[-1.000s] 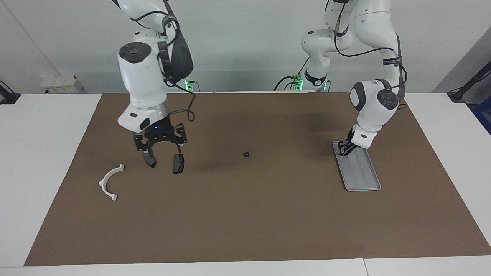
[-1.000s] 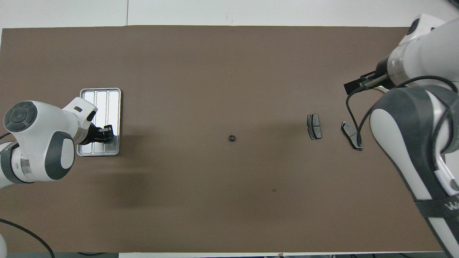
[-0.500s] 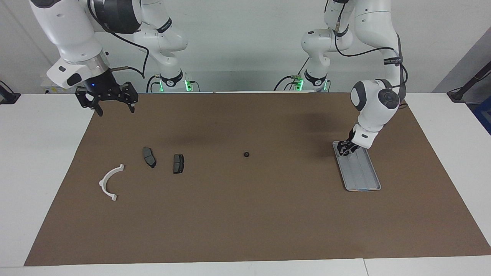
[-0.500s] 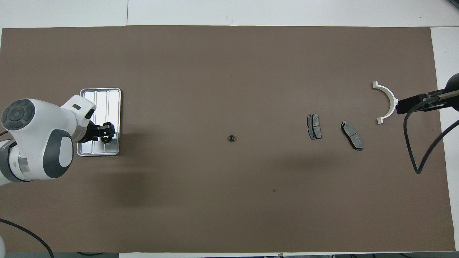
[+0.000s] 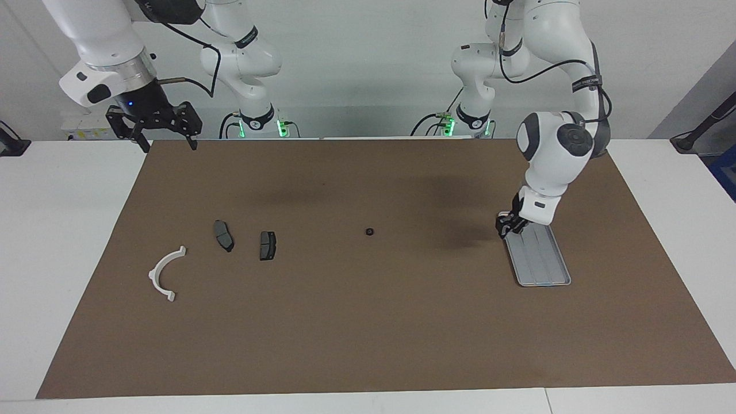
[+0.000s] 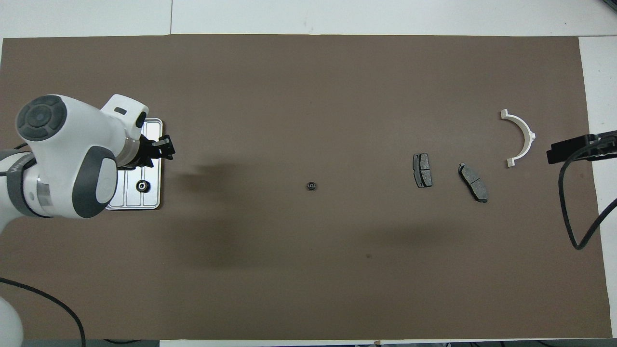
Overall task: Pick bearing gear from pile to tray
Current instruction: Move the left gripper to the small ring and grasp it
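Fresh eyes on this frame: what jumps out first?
The left tool hangs over the edge of the silver tray, where one small black gear already lies. A second black gear sits alone mid-mat, with two dark plates and a white arc bracket toward the right arm's end. The right tool waits, raised over the mat's short edge.

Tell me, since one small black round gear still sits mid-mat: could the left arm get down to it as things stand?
Probably yes. The small black round gear lies alone on bare brown mat, with nothing standing between it and the left end effector, which hangs at the silver-grey metal tray's rim. Whether the arm's reach suffices is a guess.
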You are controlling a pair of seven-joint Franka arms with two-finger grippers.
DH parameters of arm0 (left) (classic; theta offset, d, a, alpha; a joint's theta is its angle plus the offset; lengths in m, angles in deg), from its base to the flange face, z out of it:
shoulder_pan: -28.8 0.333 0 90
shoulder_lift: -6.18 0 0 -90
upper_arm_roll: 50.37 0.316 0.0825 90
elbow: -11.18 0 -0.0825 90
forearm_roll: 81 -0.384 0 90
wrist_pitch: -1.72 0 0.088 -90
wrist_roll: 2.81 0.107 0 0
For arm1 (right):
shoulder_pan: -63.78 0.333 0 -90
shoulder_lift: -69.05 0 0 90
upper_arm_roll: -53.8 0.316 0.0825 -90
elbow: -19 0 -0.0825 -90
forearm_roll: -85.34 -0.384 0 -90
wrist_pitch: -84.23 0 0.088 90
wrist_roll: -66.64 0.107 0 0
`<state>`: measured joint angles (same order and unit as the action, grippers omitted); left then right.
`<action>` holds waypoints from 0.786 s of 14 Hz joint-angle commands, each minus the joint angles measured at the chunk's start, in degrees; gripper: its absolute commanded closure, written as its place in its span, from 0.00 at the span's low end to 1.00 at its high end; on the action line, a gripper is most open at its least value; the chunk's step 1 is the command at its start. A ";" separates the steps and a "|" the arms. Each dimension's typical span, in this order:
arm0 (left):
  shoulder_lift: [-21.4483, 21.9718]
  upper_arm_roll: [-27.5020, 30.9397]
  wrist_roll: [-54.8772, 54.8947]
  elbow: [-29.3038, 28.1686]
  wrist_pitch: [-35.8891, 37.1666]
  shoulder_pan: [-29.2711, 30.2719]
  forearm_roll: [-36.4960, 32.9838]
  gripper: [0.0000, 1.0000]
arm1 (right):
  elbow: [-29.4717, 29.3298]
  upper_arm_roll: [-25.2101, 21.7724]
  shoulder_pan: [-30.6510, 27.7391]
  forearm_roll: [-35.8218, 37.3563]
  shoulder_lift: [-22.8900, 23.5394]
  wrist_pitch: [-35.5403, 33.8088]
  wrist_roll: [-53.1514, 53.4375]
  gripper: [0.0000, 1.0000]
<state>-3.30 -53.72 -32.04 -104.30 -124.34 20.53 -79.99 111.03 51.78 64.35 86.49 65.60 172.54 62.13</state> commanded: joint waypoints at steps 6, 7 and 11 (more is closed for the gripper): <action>-13.15 0.97 -29.97 21.11 8.70 -21.50 0.40 0.43 | 2.90 0.44 -0.66 -1.50 -1.04 -0.33 2.49 0.00; -16.24 0.97 -33.66 24.82 9.42 -24.05 0.40 0.43 | 3.07 0.44 -0.66 -1.50 -1.04 -0.33 2.49 0.00; -20.04 0.89 -38.18 27.23 6.45 -30.84 0.48 0.43 | 3.78 0.35 -0.75 -1.50 -1.04 -0.16 2.40 0.00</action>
<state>-21.22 -53.99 -69.54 -79.59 -117.93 -8.78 -79.78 113.33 51.84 64.35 86.32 65.61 172.11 63.84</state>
